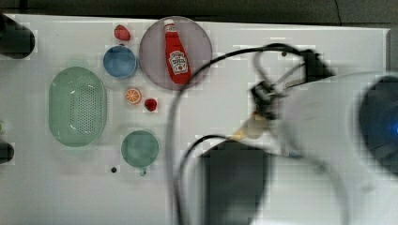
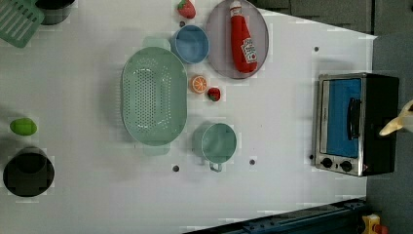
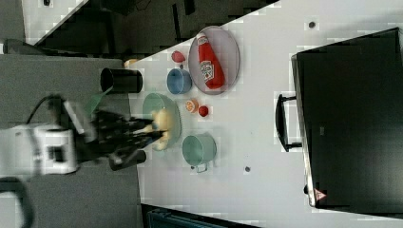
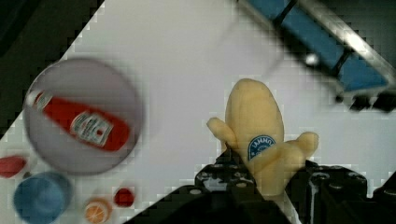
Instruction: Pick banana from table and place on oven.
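The gripper is clamped on the banana, holding it clear above the table. The wrist view shows the banana's blue sticker; the left view shows the oven door, with the banana's tip to the right of it.

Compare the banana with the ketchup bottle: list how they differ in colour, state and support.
The banana is pale cream-yellow; the ketchup bottle is red with a white label.
The banana is clamped in the hand and held off the table; the ketchup bottle lies on its side, untouched.
The banana has no dish under it; the ketchup bottle rests on a round grey plate.
Both are elongated and carry a label.
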Controlling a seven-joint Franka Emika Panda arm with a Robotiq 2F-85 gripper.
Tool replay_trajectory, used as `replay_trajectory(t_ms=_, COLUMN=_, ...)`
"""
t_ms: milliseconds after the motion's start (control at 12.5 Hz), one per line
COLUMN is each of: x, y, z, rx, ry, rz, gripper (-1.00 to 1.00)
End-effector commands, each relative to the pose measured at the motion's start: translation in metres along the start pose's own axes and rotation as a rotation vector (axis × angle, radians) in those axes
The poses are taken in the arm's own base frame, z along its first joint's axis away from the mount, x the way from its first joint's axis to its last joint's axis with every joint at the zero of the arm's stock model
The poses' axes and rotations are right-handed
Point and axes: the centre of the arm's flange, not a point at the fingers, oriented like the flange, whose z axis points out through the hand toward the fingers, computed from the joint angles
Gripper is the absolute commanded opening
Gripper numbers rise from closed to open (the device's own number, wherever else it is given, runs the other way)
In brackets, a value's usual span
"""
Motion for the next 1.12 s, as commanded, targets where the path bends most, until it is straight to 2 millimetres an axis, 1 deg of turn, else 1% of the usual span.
replay_trajectory(t_ms=80, x=0.066, y=0.058, z=0.045, rx=-0.049, ry=-0.05, rz=-0.148, gripper=-0.5)
replay_trajectory(t_ms=320, x=0.121, y=0.117, z=0.076, rx=-0.068, ry=-0.005, rz=-0.199, gripper=-0.5)
replay_trajectory(t_ms=480, x=0.15, y=0.152, z=0.097, rx=-0.099, ry=0.026, rz=-0.216, gripper=-0.5)
replay_trajectory(t_ms=640, x=0.166, y=0.179, z=0.119, rx=-0.141, ry=0.017, rz=-0.233, gripper=-0.5)
replay_trajectory(t_ms=720, x=0.171, y=0.187, z=0.128, rx=-0.154, ry=0.009, rz=-0.244, gripper=-0.5)
replay_trajectory(t_ms=800, x=0.176, y=0.192, z=0.135, rx=-0.155, ry=0.013, rz=-0.248, gripper=-0.43)
replay_trajectory(t_ms=960, x=0.183, y=0.198, z=0.144, rx=-0.145, ry=0.03, rz=-0.249, gripper=-0.02)
replay_trajectory(t_ms=1120, x=0.181, y=0.195, z=0.149, rx=-0.137, ry=0.018, rz=-0.25, gripper=0.43)
